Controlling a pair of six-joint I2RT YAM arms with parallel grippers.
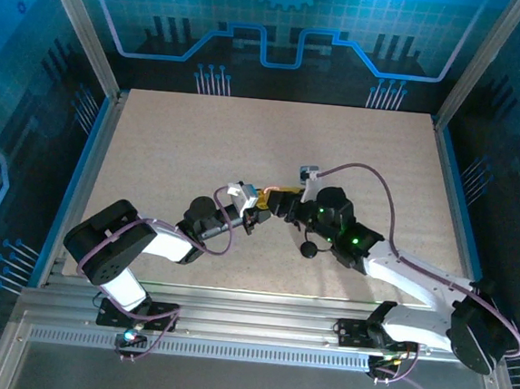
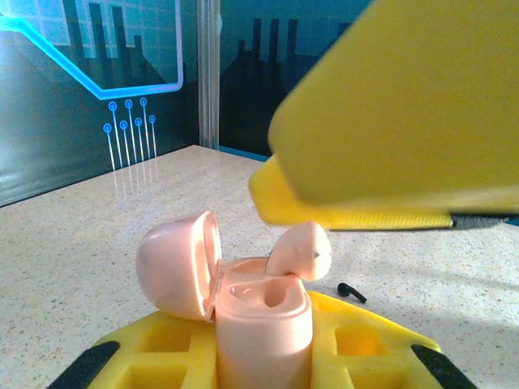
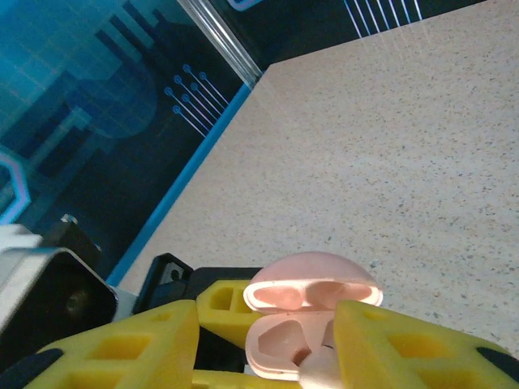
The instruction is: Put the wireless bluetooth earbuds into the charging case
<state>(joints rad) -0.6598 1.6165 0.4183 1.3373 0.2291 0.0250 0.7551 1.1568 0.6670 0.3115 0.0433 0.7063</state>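
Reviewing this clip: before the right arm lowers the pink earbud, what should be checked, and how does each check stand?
1. Lid of the pink case open: ok.
2. Pink case clamped upright between the left gripper fingers: ok.
3. Pink earbud held in the right gripper: not yet.
4. Earbud over the case's visible socket, which looks empty: ok.
5. Earbud's stem turned to match the socket: cannot tell.
6. Small black piece on the table apart from the case: ok.

The pink charging case [image 2: 263,328] and pale earbud [image 3: 320,376] run off bottom edges; the yellow finger [image 2: 389,121] overhead is blurred.
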